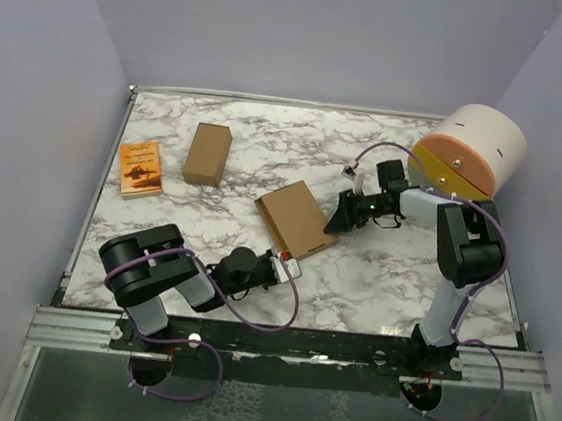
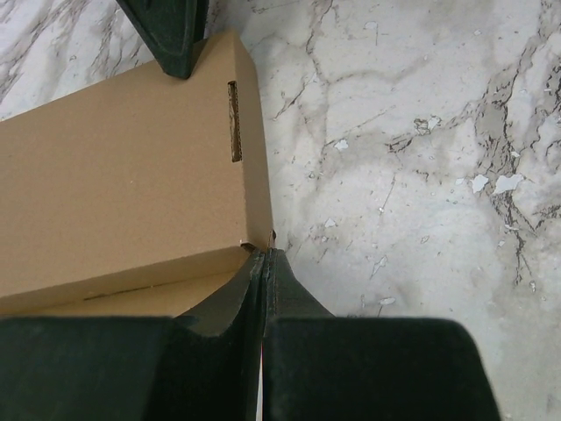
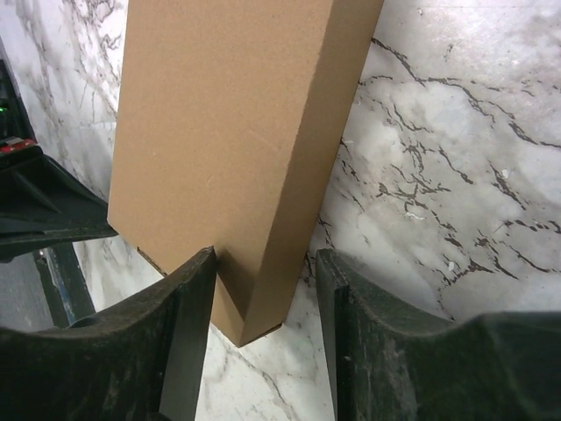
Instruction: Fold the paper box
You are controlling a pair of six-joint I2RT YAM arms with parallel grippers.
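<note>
The white, grey-veined marble surface (image 1: 404, 284) fills the space between pale lilac walls. Over its far right corner hangs a big round white-and-orange drum (image 1: 468, 150).

The right arm (image 1: 458, 249) reaches in from the right and the left arm (image 1: 154, 273) lies low along the near edge. Both point at the middle of the surface.

There the paper box (image 1: 295, 217) lies flat, folded into a shallow brown rectangle and turned at an angle to the surface's edges.

Well off to the far left sits a narrower brown cardboard box (image 1: 207, 154). Just left of that is a small orange booklet (image 1: 141, 169).

The right gripper (image 1: 338, 220) is at the box's right-hand corner. From its own camera the two fingers (image 3: 188, 303) are spread apart, and the corner of the box (image 3: 237, 114) sticks in between them. The left one is against the cardboard, and a gap shows beside the right one.

The left gripper (image 1: 296, 259) meets the box's near corner. In its wrist view the fingers (image 2: 289, 294) are pressed together tip to tip, right at the corner of the box (image 2: 123, 175). I can't tell whether anything thin is pinched between them.

A narrow slot (image 2: 234, 121) is cut in the box's top face near its right edge. One dark finger of the other gripper (image 2: 171, 35) rests at the far corner.
</note>
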